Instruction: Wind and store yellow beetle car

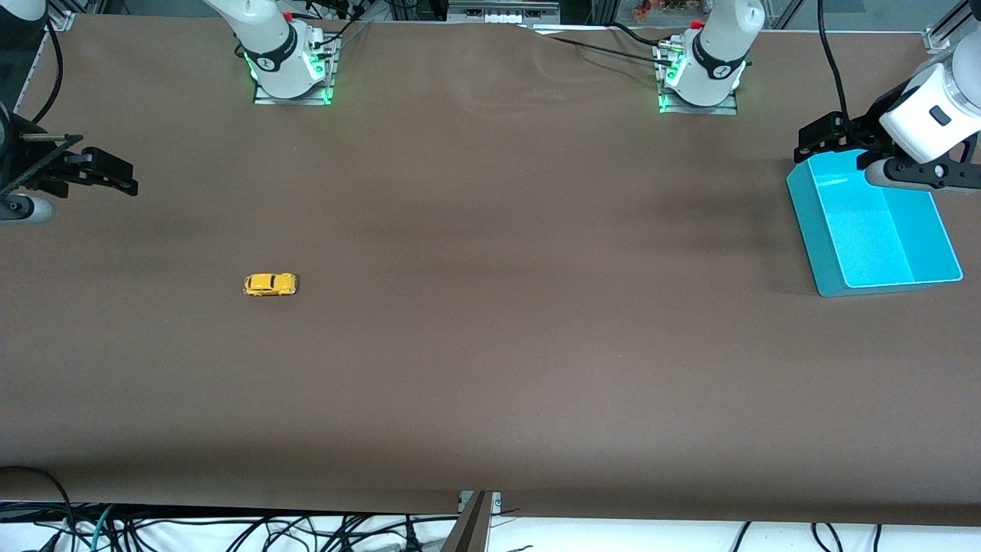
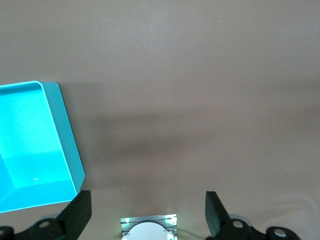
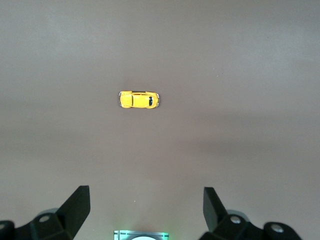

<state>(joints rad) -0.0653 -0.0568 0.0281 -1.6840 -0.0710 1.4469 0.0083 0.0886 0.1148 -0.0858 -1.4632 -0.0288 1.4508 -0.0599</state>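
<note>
Bare table (image 1: 490, 345) around yellow beetle car (image 1: 270, 284)

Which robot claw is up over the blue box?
The left claw, at the left arm's end, hangs open over the cyan bin. The right claw waits open over bare table, with the yellow beetle car nearby.

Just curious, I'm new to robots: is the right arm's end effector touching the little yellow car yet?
Apart. In the right wrist view, the yellow beetle car sits alone on the table, with bare brown surface between it and the open right end effector.
</note>
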